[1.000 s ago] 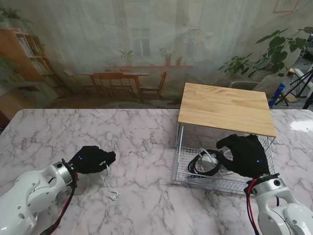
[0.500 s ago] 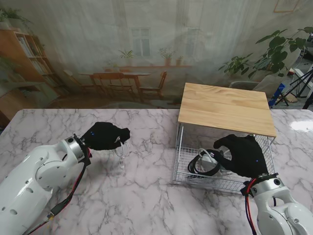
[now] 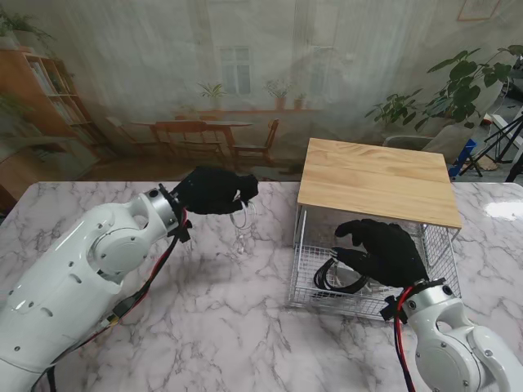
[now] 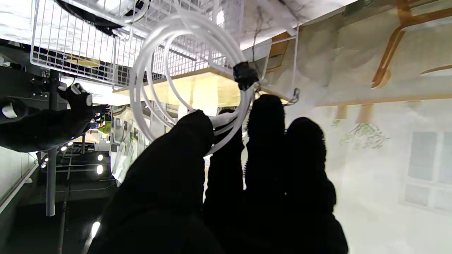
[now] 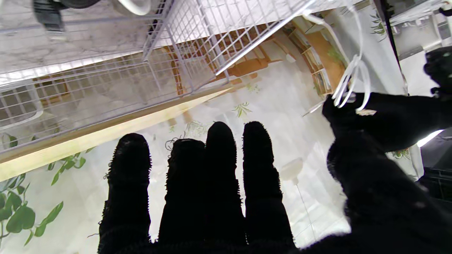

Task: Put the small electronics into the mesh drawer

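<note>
Stand view: my left hand (image 3: pixel 214 190) is raised off the marble table (image 3: pixel 229 327), pinched on a coiled white cable (image 3: pixel 242 219) dangling left of the mesh drawer (image 3: pixel 315 269). Left wrist view alone shows the cable's black tie (image 4: pixel 244 75). Right hand (image 3: pixel 384 249) hovers over the drawer, fingers spread and holding nothing; a black cable (image 3: pixel 337 278) lies inside.

I see both hands gloved in black: the left hand (image 3: pixel 214 190) and the right hand (image 3: pixel 384 251). The coiled cable (image 4: pixel 183 74) is translucent white with a small black tie. The mesh drawer (image 3: pixel 304 263) is white wire under a pale blond wood top (image 3: pixel 377 180). The table (image 3: pixel 237 327) is white marble, grey-veined. A black cable (image 3: pixel 337 278) lies in the drawer.
</note>
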Motion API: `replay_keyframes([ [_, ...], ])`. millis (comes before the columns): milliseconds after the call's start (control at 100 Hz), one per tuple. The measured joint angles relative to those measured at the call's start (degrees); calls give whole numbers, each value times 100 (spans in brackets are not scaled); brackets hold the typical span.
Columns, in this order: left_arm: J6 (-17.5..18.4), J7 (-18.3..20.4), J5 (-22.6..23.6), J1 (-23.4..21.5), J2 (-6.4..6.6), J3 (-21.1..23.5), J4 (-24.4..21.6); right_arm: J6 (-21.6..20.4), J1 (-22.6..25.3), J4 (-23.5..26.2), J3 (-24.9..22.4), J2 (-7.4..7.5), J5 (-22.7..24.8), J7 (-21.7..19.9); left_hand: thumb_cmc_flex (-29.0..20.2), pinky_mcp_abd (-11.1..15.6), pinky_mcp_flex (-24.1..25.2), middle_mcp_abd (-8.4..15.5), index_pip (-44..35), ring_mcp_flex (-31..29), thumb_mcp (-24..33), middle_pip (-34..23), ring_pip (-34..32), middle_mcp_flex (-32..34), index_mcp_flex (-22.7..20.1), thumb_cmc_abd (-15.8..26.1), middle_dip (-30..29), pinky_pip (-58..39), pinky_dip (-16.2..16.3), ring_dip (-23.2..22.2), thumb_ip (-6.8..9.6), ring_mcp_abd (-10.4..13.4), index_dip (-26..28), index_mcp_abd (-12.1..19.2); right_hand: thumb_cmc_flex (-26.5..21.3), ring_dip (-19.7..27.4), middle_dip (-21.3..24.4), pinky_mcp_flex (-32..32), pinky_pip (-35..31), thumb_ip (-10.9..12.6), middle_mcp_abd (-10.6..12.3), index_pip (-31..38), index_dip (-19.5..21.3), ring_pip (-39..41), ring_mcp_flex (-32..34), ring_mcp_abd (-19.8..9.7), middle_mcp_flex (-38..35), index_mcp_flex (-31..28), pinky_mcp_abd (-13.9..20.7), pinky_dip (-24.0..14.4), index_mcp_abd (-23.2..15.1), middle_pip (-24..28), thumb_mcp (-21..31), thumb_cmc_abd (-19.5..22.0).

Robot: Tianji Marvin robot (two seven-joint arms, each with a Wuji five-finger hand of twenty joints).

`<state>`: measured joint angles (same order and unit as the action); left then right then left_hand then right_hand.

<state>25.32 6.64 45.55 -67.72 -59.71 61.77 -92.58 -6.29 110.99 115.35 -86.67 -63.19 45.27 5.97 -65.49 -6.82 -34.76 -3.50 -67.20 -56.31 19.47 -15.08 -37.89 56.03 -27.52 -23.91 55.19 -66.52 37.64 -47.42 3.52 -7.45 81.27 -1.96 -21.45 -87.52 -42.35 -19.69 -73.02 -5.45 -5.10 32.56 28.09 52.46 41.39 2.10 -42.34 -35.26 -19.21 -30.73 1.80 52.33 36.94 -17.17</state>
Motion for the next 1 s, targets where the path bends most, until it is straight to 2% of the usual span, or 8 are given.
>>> replay_keyframes([
  [160,-229,17,-199,325,-96,-328,45,145,-279,-59,202,2,78,-106,0,0,-2,0,0,0,0,0,0,0,0,0,0,0,1,0,1,0,2,1,352,-4,-208,110,-59,0,27,-219,-89,278,-308,-195,434,434,5,-75,110,143,-128,-277],
  [350,-372,-33,-332,435,-174,-504,23,551,-570,-96,458,17,7,-308,0,0,-3,0,0,-3,0,0,0,0,0,0,0,0,5,0,1,0,12,1,814,-7,-372,391,-61,15,18,-426,-97,419,-834,-421,1272,945,16,-204,117,228,-276,-319],
  [440,-395,-73,-367,467,-186,-609,-9,710,-738,-144,596,19,-91,-350,0,0,-5,0,0,-7,0,0,0,0,0,0,0,0,7,0,8,0,17,1,1065,-11,-459,546,-39,41,18,-502,-98,716,-1120,-510,1651,1273,20,-236,349,351,-293,-422],
  [550,-413,-80,-366,546,-203,-737,-29,875,-902,-156,698,18,-298,-471,0,0,-8,0,0,-10,7,0,0,0,0,0,0,0,7,0,26,1,20,1,1435,-18,-513,630,20,34,18,-510,-98,832,-1199,-577,1830,1277,20,-293,476,431,-320,-579],
  [690,-488,-80,-423,622,-236,-824,-65,1051,-1038,-132,809,17,-797,-697,0,0,-31,-3,0,-36,52,0,0,0,0,0,0,0,7,0,58,3,49,2,1432,-19,-514,757,92,-3,18,-509,-54,829,-1214,-608,1872,1277,1,-342,478,449,-201,-643],
  [840,-588,-113,-492,703,-262,-942,-118,1310,-1299,-152,1049,33,-867,-936,0,0,-48,-4,0,-57,53,-1,0,0,0,0,0,0,8,0,62,9,52,2,1432,-20,-514,870,200,-3,-3,-500,67,838,-1376,-617,2029,1274,-89,-345,478,454,-94,-702],
  [950,-636,-122,-515,748,-281,-1005,-169,1443,-1531,-222,1205,39,-1127,-1021,0,1,-49,-5,0,-58,53,-1,0,0,0,0,0,0,8,0,64,9,53,2,1431,-19,-513,923,219,-3,-57,-500,78,838,-1484,-618,2244,1277,-152,-409,478,454,-89,-877],
  [1000,-646,-129,-522,772,-287,-1044,-182,1443,-1597,-248,1246,38,-1138,-1021,0,1,-49,-5,0,-59,53,-1,0,0,0,0,0,0,8,0,64,10,54,2,1502,-20,-455,933,257,-12,-105,-701,78,838,-1506,-619,2317,1343,-160,-412,560,455,77,-921],
])
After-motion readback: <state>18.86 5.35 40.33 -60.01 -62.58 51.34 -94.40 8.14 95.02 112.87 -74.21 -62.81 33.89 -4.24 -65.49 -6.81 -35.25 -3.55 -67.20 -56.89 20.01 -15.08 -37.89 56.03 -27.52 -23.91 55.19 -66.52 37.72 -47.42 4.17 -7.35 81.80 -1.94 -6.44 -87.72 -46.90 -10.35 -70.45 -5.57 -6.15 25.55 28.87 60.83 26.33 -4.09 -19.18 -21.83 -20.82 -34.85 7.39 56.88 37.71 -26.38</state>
